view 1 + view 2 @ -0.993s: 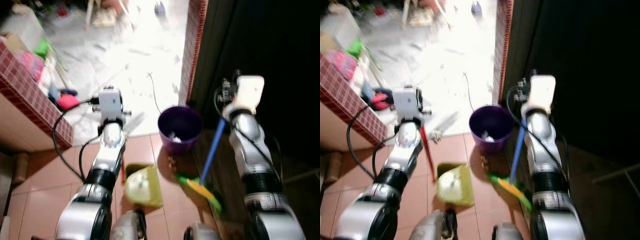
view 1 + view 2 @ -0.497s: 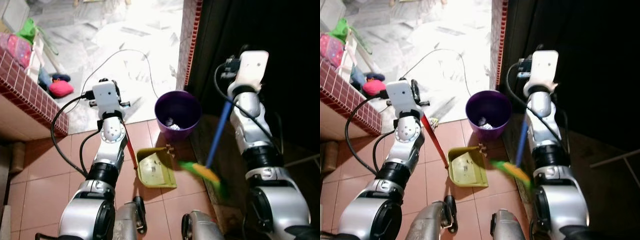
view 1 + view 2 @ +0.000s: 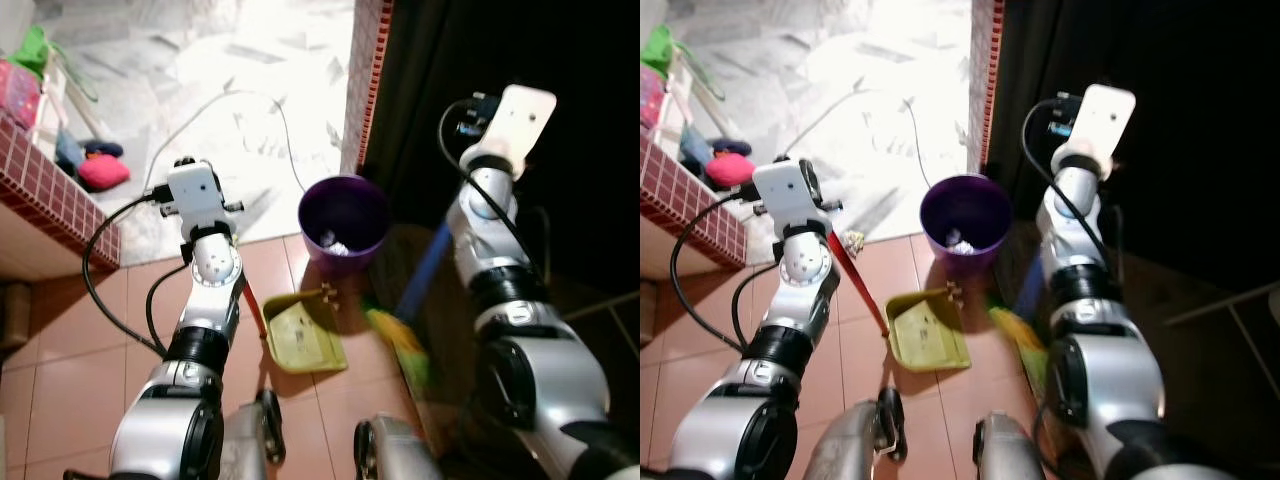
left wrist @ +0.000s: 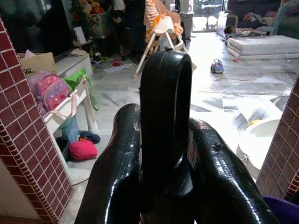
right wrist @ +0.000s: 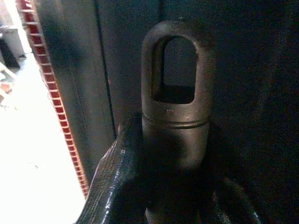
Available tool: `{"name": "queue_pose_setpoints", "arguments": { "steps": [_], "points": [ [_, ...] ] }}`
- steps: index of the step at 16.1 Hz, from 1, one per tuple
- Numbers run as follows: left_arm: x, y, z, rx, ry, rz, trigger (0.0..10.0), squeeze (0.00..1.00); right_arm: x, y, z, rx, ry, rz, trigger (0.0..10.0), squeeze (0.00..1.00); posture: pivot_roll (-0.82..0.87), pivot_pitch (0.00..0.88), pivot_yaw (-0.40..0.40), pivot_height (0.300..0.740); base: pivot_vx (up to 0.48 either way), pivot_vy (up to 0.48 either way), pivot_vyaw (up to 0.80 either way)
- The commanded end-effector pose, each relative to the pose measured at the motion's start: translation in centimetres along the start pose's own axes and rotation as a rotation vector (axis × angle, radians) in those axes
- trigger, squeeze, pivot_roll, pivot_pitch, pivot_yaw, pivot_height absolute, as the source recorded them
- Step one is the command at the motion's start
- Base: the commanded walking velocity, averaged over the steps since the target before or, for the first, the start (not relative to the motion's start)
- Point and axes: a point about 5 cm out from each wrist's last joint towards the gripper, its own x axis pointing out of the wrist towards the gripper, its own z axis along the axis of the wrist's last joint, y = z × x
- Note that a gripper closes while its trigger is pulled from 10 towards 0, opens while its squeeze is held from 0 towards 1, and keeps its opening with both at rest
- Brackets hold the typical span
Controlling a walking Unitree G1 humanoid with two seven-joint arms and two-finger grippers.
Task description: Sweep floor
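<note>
A yellow-green dustpan (image 3: pixel 305 335) lies on the terracotta tiles, its red handle (image 3: pixel 252 305) rising toward my left arm. My left gripper (image 4: pixel 166 154) is shut on the handle's black looped end (image 4: pixel 166 107). Right of the dustpan is the broom's green and yellow head (image 3: pixel 400 345), blurred, on a blue handle (image 3: pixel 425 270). My right gripper (image 5: pixel 175 154) is shut on the broom handle's looped top (image 5: pixel 176 84). A purple bin (image 3: pixel 343 215) with white scraps inside stands just beyond the dustpan. A few small crumbs (image 3: pixel 328 293) lie at the dustpan's far corner.
A red-tiled wall edge (image 3: pixel 362 90) and a dark door (image 3: pixel 450 60) stand on the right. A low red-tiled ledge (image 3: pixel 55 205) runs along the left, with bags and a pink cushion (image 3: pixel 100 172) behind it. A cable (image 3: pixel 285 140) crosses the bright marble floor ahead. My feet (image 3: pixel 262 440) are below.
The camera has shifted a little. My right arm has reached further out and the broom head now smears with motion beside the dustpan. The dustpan has moved right, up to the crumbs; the bin keeps its place.
</note>
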Motion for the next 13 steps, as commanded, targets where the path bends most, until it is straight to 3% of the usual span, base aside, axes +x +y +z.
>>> {"name": "queue_pose_setpoints", "arguments": {
  "steps": [1, 4, 6, 9, 11, 13],
  "points": [
    [-0.6, 0.1, -1.2, 0.027, 0.054, 0.003, 10.0, 0.00, 0.1, 0.7, 0.5, 0.088, 0.004, -0.023, 10.0, 0.00, -0.06, 0.221, 0.016, 0.740, 0.000, 0.000, 0.00],
    [-0.7, 0.0, -1.2, 0.023, 0.056, 0.010, 10.0, 0.00, -0.3, 3.1, 0.2, 0.277, 0.078, 0.022, 10.0, 0.00, -0.04, 0.202, 0.009, 0.740, 0.000, 0.000, 0.00],
    [-0.5, 0.1, -1.1, 0.025, 0.055, 0.013, 10.0, 0.00, -0.9, 5.2, 0.2, 0.488, 0.134, 0.206, 10.0, 0.00, -0.05, 0.189, 0.007, 0.740, 0.000, 0.000, 0.00],
    [-0.1, 0.2, -1.1, 0.023, 0.054, 0.020, 10.0, 0.00, -1.4, 5.5, -0.2, 0.468, 0.131, 0.408, 10.0, 0.00, -0.08, 0.164, 0.005, 0.740, 0.000, 0.000, 0.00],
    [0.4, 0.3, -0.7, 0.010, 0.042, 0.034, 10.0, 0.00, -1.3, 4.2, -0.5, 0.396, 0.112, 0.490, 10.0, 0.00, -0.11, 0.137, 0.007, 0.740, 0.000, 0.000, 0.00],
    [1.4, 0.8, 0.6, -0.026, -0.011, 0.062, 10.0, 0.00, -1.1, 1.6, -0.6, 0.286, 0.077, 0.540, 10.0, 0.00, -0.13, 0.116, 0.010, 0.740, 0.000, 0.000, 0.00]
  ]
}}
